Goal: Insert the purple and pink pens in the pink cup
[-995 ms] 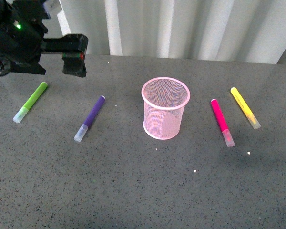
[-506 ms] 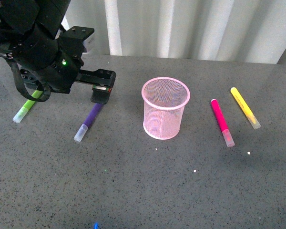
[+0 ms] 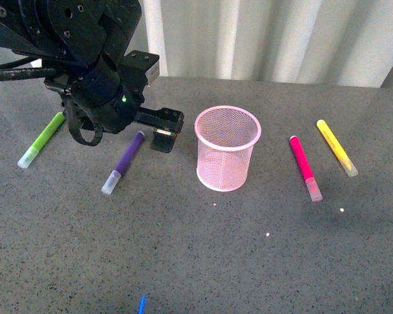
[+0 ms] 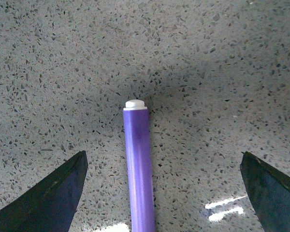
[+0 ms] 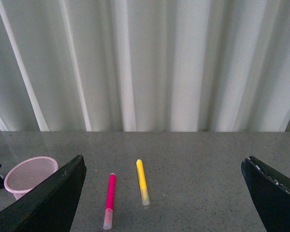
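Grey speckled bench (image 3: 216,261) takes up basically everything, with a pale pleated curtain (image 5: 135,63) hanging behind its far edge. The big black left arm (image 3: 85,59) is reaching in low over the bench. Its left fingers (image 4: 53,193) are spread wide, released, gripping nothing. In the left wrist view the purple pen (image 4: 139,164) lies flat on the bench in the gap between them. It touches neither finger and sits a bit closer to one than the other, white end plug pointing away from the camera. The right fingers (image 5: 48,198) are also wide apart and empty, off to the side and well clear of everything. The pink cup (image 3: 227,154) stands upright just beside the left fingers, on the side away from the purple pen (image 3: 124,162), and nothing's inside it as far as I can see through the mesh. The pink pen (image 3: 304,167) lies flat beyond the cup, far from the left fingers and out ahead of the right fingers. The yellow marker (image 3: 336,147) is next to it, a little further out. The green marker (image 3: 42,139) lies past the purple pen, clear of the arm.
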Controlling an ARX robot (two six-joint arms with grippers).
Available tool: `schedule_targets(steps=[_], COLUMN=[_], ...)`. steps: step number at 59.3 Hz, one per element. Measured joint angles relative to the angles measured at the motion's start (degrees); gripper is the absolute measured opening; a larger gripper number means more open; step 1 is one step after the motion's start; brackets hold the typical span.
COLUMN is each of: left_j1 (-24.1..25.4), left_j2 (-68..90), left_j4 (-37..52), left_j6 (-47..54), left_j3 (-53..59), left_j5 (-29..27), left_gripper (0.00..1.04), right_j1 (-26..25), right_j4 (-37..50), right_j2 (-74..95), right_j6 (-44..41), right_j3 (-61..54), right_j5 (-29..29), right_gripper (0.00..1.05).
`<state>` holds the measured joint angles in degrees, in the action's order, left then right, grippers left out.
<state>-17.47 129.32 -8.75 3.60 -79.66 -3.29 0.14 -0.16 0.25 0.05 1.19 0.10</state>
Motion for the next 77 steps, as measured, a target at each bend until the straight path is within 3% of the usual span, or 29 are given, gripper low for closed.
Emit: schedule_targets(steps=[40, 46, 65, 71, 77], left_j1=[0.3, -0.2, -0.5, 0.1, 1.2], left_j2=[4.5, 4.6, 4.5, 4.2, 3.7], left_j4=[0.6, 0.9, 0.0, -0.6, -0.5], left_j6=[0.6, -0.6, -3.4, -4.0, -5.2], left_j3=[-2.3, -2.0, -1.7, -1.9, -2.0], left_j5=[-1.7, -1.1, -2.2, -2.6, -1.6], left_gripper=[0.96, 0.75, 0.27, 0.15, 0.13], right_j1=[0.0, 0.0, 0.0, 0.0, 0.0], right_j4=[0.0, 0.0, 0.0, 0.0, 0.0], right_j2=[0.0, 0.0, 0.0, 0.0, 0.0], right_j6=[0.0, 0.0, 0.0, 0.0, 0.0], right_j3=[0.0, 0.0, 0.0, 0.0, 0.0], right_j5=[0.0, 0.0, 0.0, 0.0, 0.0], right_gripper=[0.98, 0.98, 0.98, 0.98, 0.98])
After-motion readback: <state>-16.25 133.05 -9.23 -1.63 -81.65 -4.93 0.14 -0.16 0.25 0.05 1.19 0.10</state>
